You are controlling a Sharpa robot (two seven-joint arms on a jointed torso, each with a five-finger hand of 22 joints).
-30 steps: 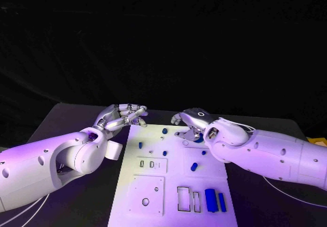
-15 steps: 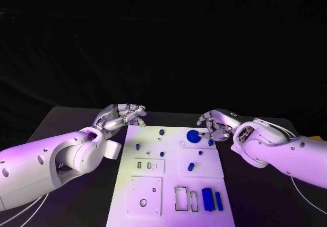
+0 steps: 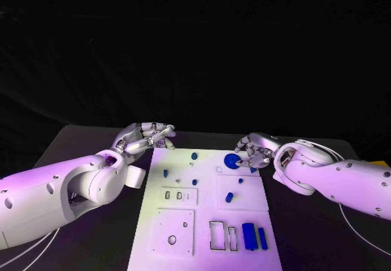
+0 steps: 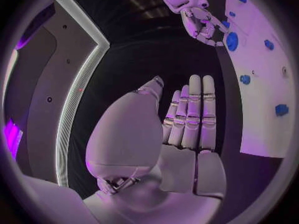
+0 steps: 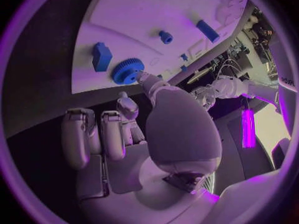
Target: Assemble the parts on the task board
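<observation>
Right robot hand (image 3: 254,150) shifted slightly, fingertips seemingly touching blue gear (image 3: 231,161)

You have two bulky, glossy white arms, their rounded shells dotted with small dark screws. Each ends in a silver, segmented hand: left hand (image 3: 147,137), right hand (image 3: 254,150). Thin white cables trail beneath both forearms.
</observation>
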